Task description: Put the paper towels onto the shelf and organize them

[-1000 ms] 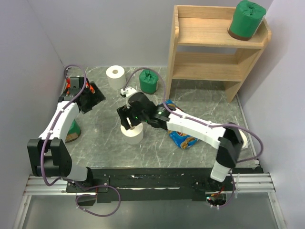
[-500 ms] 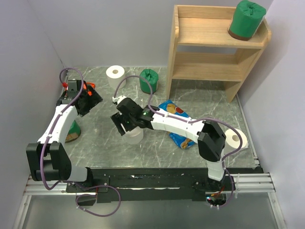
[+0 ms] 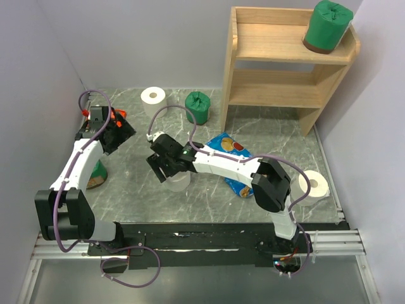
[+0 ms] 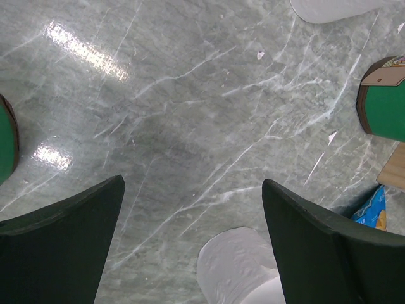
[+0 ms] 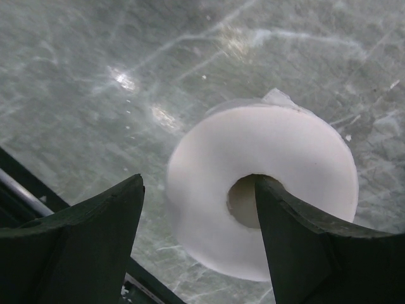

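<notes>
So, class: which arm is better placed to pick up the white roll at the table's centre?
Right. The right pincer is open directly over the white roll, one finger above the core. The left pincer, also open, faces bare table near the left wall.

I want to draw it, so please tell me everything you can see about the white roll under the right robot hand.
The white roll is a short, plain cylinder of soft-looking paper with a round hollow core and a small loose flap on one edge. It stands upright on the grey marbled table, just left of the blue chip bag. The right gripper hovers above it with open jaws, one finger over the core and the other outside the wall. I cannot tell if they touch it.
</notes>
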